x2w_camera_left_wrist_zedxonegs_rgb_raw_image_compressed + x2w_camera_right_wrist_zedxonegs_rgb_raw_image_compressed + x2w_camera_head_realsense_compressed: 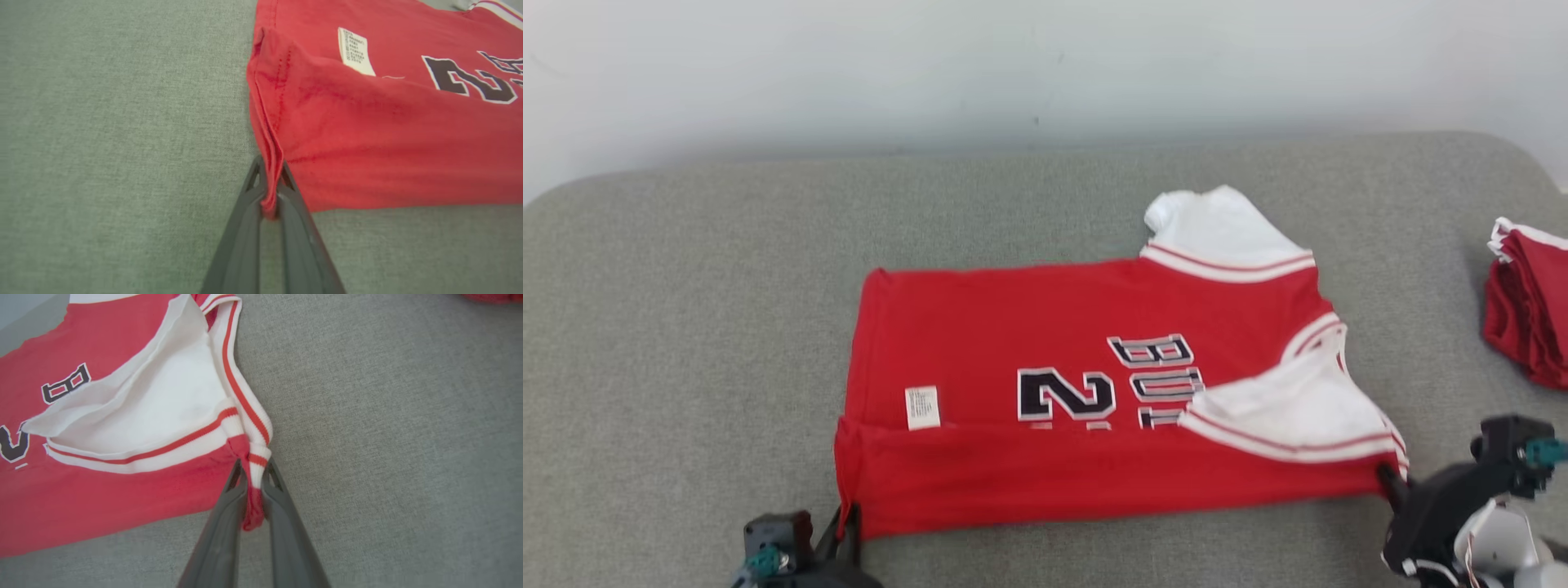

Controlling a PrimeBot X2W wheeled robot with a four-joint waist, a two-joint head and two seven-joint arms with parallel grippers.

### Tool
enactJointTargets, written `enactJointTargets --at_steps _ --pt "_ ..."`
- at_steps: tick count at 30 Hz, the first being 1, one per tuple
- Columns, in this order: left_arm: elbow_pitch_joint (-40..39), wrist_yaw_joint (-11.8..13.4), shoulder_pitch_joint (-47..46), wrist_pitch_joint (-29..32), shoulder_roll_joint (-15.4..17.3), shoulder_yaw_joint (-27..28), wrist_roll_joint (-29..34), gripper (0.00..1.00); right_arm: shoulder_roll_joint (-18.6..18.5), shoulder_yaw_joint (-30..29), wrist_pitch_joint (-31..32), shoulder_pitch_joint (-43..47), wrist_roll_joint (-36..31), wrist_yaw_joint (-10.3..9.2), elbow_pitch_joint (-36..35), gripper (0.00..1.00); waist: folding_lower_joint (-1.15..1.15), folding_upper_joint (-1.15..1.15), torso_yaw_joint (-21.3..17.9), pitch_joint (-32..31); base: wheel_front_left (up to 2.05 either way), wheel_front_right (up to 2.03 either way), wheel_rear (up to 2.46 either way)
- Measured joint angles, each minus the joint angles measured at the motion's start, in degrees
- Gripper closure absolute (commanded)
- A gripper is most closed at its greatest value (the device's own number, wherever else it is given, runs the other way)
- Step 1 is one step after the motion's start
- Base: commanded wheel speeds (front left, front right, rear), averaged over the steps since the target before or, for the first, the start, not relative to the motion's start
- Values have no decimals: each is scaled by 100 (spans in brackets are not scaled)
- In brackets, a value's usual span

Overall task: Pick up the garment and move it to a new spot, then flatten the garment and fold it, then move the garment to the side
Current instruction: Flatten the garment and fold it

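The garment (1086,392) is a red jersey with white sleeves, dark lettering and a small white label, lying sideways on the grey surface with its near edge folded over. My left gripper (845,523) is shut on the garment's near left corner, and the left wrist view shows the red hem (269,179) pinched between the dark fingers (245,212). At the near right corner my right gripper (1390,478) is shut on the striped collar edge (253,473), close to the white sleeve (163,400).
A stack of folded red cloth (1531,306) lies at the right edge of the grey padded surface (686,327). A pale wall rises behind the surface's far edge.
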Motion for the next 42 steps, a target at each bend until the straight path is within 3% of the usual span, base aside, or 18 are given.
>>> enactJointTargets --at_steps 8,9,10,11,12,13,14,15,21,28,31,35,39,42 --pt "-669 307 619 276 201 7 -69 100 157 -219 174 584 33 10 -350 100 -1 0 -34 -120 0 0 0" --pt "-736 344 678 307 211 5 -73 91 170 -227 180 613 29 10 -355 100 0 0 -34 -110 0 0 0" --pt "-797 375 722 328 223 -2 -74 63 175 -222 186 639 13 10 -356 100 0 0 -32 -98 0 0 0" --pt "-847 389 758 346 235 -3 -74 45 182 -230 186 656 -12 10 -354 100 0 0 -30 -86 0 0 0" --pt "-892 423 779 381 244 -12 -75 7 190 -235 179 662 -37 10 -345 100 0 0 -27 -77 0 0 0" --pt "-931 439 797 403 245 -13 -82 0 191 -244 174 664 -81 10 -332 100 -1 0 -21 -69 0 0 0" --pt "-964 485 810 425 244 -14 -100 0 192 -248 152 664 -126 10 -312 24 0 0 -13 -62 0 0 0" --pt "-975 489 832 426 257 -8 -109 0 192 -266 120 664 -166 9 -296 0 0 0 -5 -56 0 0 0" --pt "-1180 615 904 453 301 44 -122 0 199 -339 -57 555 -170 8 -355 0 0 0 36 -44 0 0 0" --pt "-1712 630 372 804 630 166 -100 0 105 -434 200 40 -176 8 -814 0 0 0 104 44 0 0 0" --pt "-1740 445 -204 1149 664 208 -215 0 -151 -319 506 -439 -225 8 -907 0 0 0 120 151 0 0 0" --pt "-1323 271 -1217 1738 701 167 -233 0 -216 -68 1152 -1224 -109 8 -757 0 0 0 129 347 0 0 0" --pt "-860 131 -2173 2152 692 68 -133 0 -148 110 1678 -2201 292 8 -257 0 0 0 100 605 0 0 0" --pt "-535 -27 -2765 2303 666 13 -53 0 -123 311 1825 -2928 232 8 168 0 1 1 47 837 0 0 0"
